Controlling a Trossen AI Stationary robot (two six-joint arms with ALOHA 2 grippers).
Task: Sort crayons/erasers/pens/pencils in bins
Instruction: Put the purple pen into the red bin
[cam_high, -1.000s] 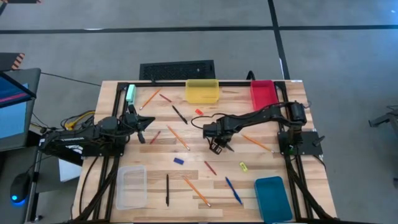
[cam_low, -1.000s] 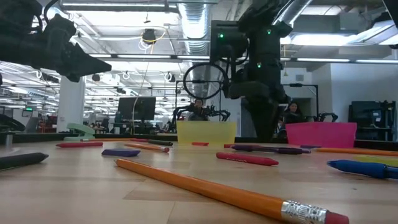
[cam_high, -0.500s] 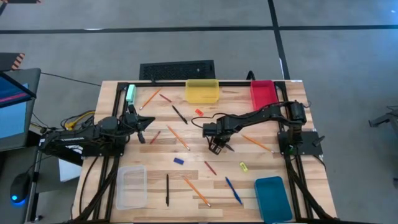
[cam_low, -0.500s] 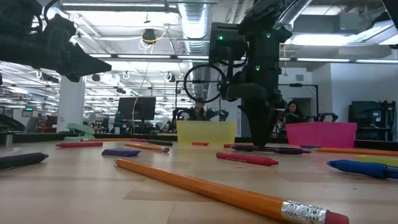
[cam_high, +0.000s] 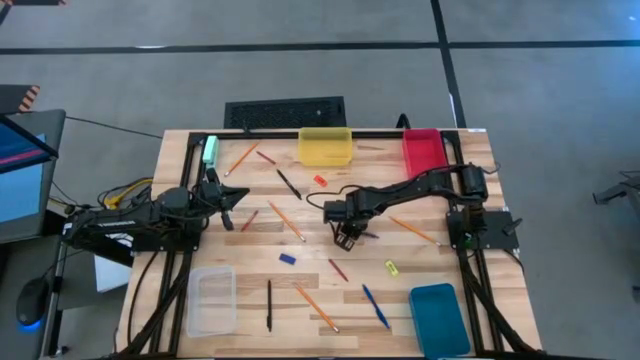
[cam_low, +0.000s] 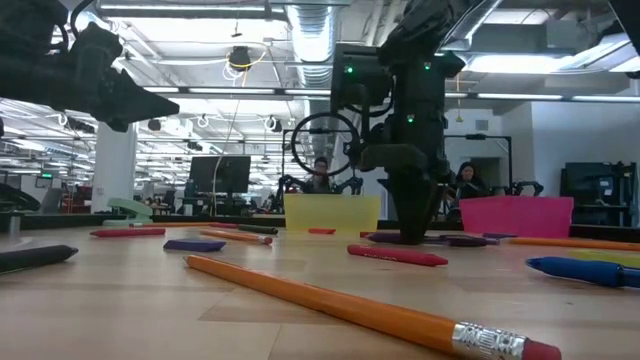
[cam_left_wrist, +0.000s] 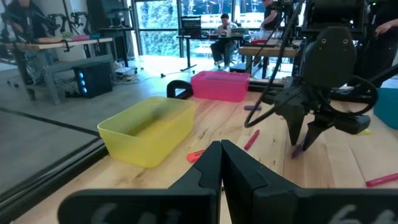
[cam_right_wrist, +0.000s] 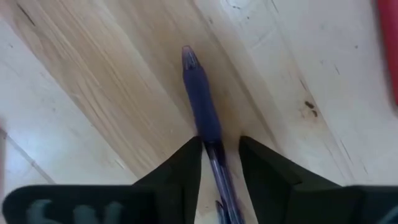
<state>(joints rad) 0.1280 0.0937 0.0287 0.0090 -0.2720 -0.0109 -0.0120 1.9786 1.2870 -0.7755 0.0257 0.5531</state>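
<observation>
Right gripper (cam_right_wrist: 219, 155) down low at the middle of the table (cam_high: 260, 240), jaws spread, one on each side of a purple pen (cam_right_wrist: 202, 109) lying flat. Best to squeeze gently on the pen's middle, then lift straight up so no tipping. Left gripper (cam_left_wrist: 221, 163) waiting near the table's left side, jaws pressed together.

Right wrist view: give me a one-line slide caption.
Right gripper straddles a purple pen lying on the wooden table, one finger on each side, not yet closed.
</observation>
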